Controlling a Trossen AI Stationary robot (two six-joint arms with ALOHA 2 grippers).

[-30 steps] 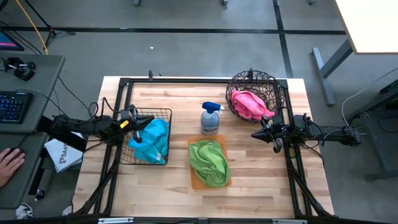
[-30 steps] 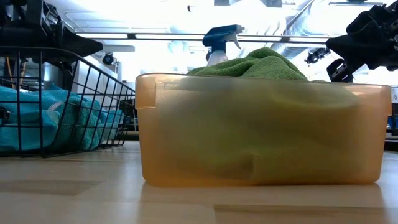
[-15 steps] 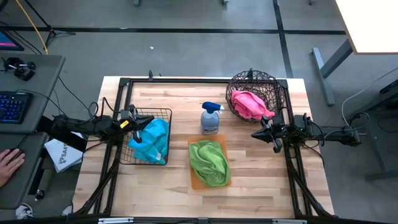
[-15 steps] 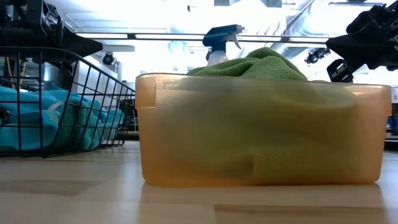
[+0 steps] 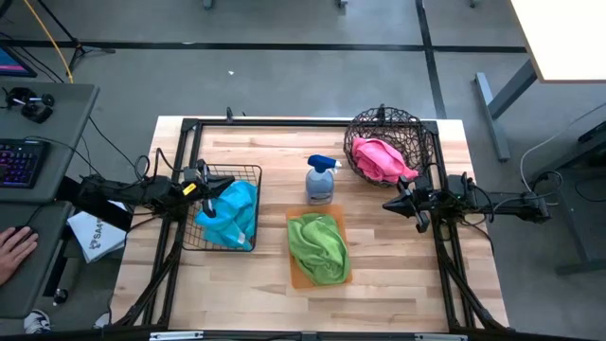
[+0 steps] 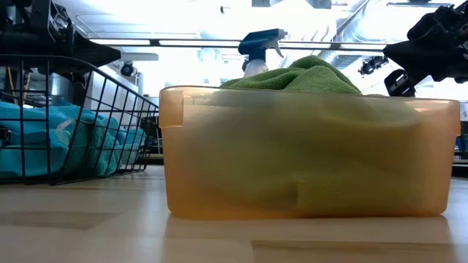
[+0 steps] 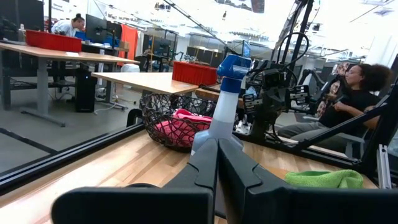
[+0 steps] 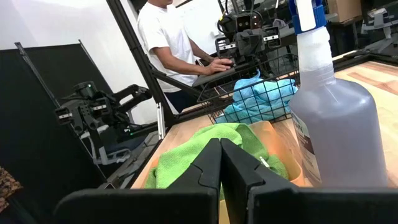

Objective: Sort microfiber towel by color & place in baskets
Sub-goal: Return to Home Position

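Observation:
Cyan-blue towels [image 5: 230,214] lie in the square black wire basket [image 5: 248,173] at the left. A lime green towel [image 5: 317,246] lies in the see-through orange tray [image 6: 307,157] in the middle; it also shows in the right wrist view [image 8: 205,149]. A pink towel [image 5: 382,159] lies in the round brown wire basket [image 5: 412,128] at the far right; it also shows in the left wrist view [image 7: 180,121]. My left gripper [image 5: 205,177] is shut and empty above the black basket's left edge. My right gripper [image 5: 386,204] is shut and empty, near the round basket.
A grey spray bottle with a blue trigger [image 5: 321,179] stands between the baskets, just beyond the tray. A black frame [image 5: 312,121] runs along the table's edges. A person's hand [image 5: 11,248] rests at a desk left of the table.

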